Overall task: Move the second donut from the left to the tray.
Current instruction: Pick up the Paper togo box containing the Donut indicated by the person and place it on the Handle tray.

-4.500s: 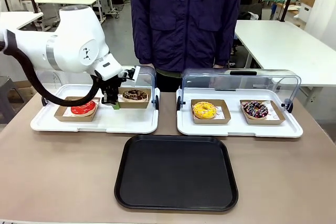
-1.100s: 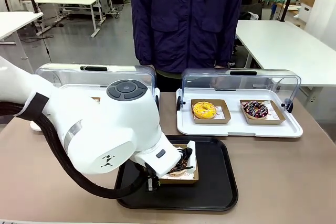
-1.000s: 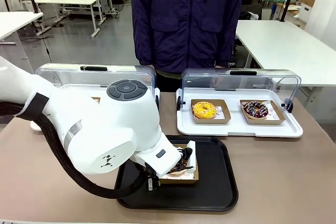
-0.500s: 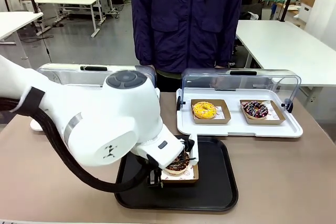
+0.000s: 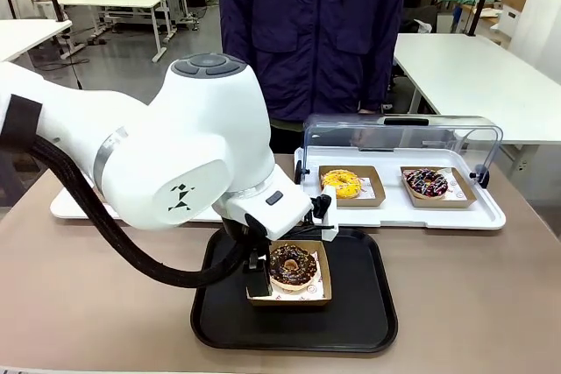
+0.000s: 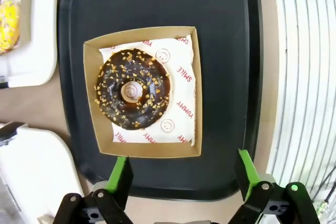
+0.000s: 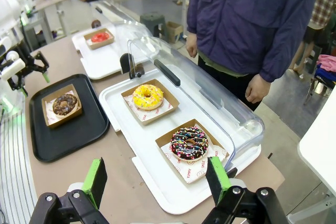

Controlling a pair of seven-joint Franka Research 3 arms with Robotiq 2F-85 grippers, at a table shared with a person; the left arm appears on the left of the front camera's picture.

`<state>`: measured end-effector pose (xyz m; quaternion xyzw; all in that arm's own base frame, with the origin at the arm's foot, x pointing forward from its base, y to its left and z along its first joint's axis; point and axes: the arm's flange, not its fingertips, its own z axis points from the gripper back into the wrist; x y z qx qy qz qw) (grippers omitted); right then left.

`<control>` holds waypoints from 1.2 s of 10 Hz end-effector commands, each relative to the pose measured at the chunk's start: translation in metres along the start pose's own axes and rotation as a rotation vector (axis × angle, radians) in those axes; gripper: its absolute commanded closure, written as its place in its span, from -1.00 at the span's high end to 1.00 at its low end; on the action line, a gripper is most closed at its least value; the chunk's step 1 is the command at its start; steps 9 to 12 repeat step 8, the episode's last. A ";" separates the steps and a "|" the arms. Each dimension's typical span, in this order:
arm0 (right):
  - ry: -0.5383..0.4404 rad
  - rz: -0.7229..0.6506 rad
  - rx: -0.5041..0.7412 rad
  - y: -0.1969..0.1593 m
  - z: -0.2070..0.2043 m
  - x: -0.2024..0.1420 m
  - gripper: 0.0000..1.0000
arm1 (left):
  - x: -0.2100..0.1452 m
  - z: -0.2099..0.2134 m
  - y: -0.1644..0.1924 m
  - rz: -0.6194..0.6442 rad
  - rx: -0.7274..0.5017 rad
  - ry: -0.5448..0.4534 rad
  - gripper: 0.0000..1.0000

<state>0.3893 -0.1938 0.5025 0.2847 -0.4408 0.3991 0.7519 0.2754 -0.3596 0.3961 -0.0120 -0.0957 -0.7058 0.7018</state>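
Front view: nut-topped donut [image 5: 294, 264] on tray [image 5: 359, 308]

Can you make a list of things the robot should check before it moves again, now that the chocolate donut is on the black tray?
1. Chocolate donut sits in its cardboard holder: ok.
2. Holder rests flat inside the black tray: ok.
3. Left gripper open, holding nothing: ok.
4. Left fingers clear of the holder: ok in the left wrist view.
5. Right gripper open, held back from the sprinkle donut's display tray: ok.
6. The person's hand away from the black tray: ok.
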 end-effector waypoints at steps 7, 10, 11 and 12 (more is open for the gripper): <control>-0.017 0.011 -0.001 -0.001 0.000 0.002 1.00 | 0.000 0.000 0.000 0.000 0.000 0.000 1.00; -0.017 0.011 -0.001 -0.001 0.000 0.002 1.00 | 0.000 0.000 0.000 0.000 0.000 0.000 1.00; -0.017 0.011 -0.001 -0.001 0.000 0.002 1.00 | 0.000 0.000 0.000 0.000 0.000 0.000 1.00; -0.017 0.011 -0.001 -0.001 0.000 0.002 1.00 | 0.000 0.000 0.000 0.000 0.000 0.000 1.00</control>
